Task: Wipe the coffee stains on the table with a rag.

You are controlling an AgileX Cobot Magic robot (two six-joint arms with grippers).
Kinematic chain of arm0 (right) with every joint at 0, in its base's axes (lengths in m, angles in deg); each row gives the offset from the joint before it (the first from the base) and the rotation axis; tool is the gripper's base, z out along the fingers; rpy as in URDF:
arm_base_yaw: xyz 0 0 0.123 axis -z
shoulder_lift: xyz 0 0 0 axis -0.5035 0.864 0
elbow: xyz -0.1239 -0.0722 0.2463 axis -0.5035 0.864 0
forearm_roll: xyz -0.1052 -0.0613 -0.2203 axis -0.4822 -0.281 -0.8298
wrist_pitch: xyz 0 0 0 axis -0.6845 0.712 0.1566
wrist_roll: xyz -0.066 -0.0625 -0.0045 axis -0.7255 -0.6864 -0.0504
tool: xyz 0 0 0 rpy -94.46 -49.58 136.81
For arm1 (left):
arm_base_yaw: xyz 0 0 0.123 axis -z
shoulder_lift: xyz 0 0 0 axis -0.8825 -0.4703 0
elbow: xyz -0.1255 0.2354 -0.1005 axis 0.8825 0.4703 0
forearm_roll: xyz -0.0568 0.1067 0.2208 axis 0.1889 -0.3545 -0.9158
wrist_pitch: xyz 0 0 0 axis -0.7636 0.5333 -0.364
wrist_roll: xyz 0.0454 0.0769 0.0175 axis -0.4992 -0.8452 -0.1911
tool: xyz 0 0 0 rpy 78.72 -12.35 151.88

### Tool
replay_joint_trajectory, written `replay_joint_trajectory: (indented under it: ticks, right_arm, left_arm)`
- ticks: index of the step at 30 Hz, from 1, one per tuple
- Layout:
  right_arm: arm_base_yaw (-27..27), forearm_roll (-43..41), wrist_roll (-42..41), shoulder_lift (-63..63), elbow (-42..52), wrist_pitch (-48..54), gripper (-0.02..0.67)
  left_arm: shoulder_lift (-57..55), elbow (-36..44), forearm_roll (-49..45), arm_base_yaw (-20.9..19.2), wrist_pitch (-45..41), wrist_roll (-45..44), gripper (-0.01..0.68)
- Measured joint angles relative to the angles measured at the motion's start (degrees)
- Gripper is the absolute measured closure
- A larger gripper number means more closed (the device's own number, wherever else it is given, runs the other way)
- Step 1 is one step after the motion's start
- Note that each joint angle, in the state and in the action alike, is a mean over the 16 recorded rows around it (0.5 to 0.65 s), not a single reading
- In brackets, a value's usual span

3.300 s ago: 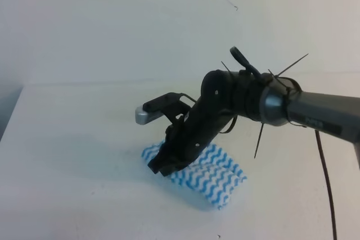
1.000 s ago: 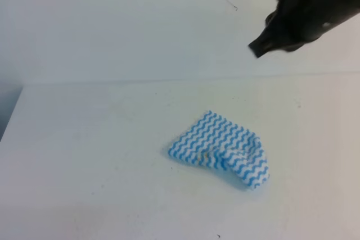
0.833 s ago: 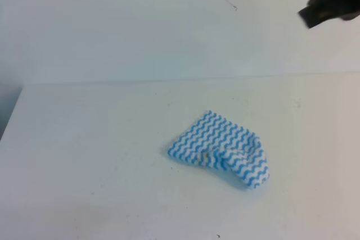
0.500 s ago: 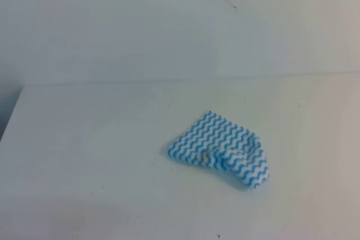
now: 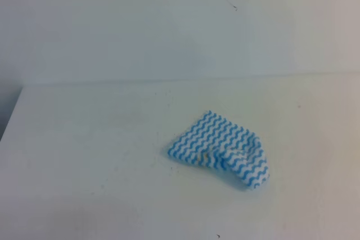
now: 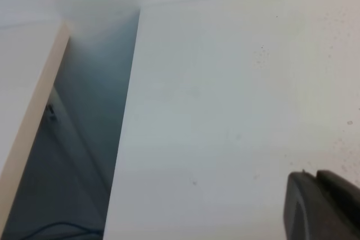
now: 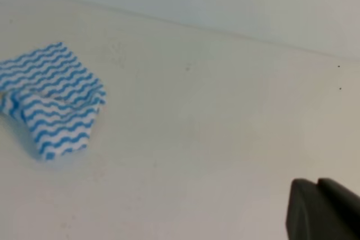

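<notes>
Nearest, in the right wrist view — the right gripper (image 7: pixel 318 186), two dark matte fingertips at the lower right corner, pressed together with only a thin seam between them, holding nothing, poised above bare surface.

In the left wrist view — the left gripper (image 6: pixel 316 179), the same dark fingertips at the lower right corner, likewise pressed together and empty, near the tabletop's left edge, beyond which a shadowed gap drops away beside a pale beige board (image 6: pixel 31 119).

Support: the wide flat matte white tabletop (image 5: pixel 84 155), faintly speckled with tiny dark dots.

Centre-right of the tabletop in the high view: the thin cloth with blue and white wavy stripes (image 5: pixel 219 147), crumpled and partly folded over itself, its right end bunched into a raised fold, lying free, well apart from both grippers. A small yellowish-brown mark shows on the cloth near its middle; no orange-brown blotch can be made out on the table around it.

Farthest: the pale grey-white wall (image 5: pixel 140 21), bearing a thin dark scratch-like line at upper right.

No brands, labels or writing legible anywhere.
</notes>
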Motion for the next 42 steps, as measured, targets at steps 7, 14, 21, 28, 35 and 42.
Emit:
replay_joint_trajectory:
  ticks: [7,14,21,28,35,42]
  right_arm:
    - [0.0,-0.1,4.5,-10.2,11.7,-4.8,0.652]
    - [0.0,-0.1,6.6,-15.0,16.0,-6.2,0.652]
    - [0.0,0.0,6.7,-15.8,16.5,-5.9,0.652]
    - [0.1,0.1,6.7,-15.8,16.5,-5.8,0.652]
    - [4.5,1.0,6.7,-16.0,16.5,-5.8,0.652]
    - [13.3,3.0,6.7,-18.7,16.9,-5.8,0.652]
  left_arm:
    - [0.0,0.0,0.0,0.0,0.0,0.0,0.676]
    - [-0.1,0.0,0.0,0.0,0.0,0.0,0.676]
    - [0.0,0.1,0.0,0.0,0.1,0.0,0.676]
    - [0.3,0.5,0.0,0.0,0.3,0.0,0.675]
    - [0.0,0.0,0.0,0.0,0.1,-0.1,0.676]
    - [-0.1,-0.1,0.0,0.0,-0.1,-0.1,0.676]
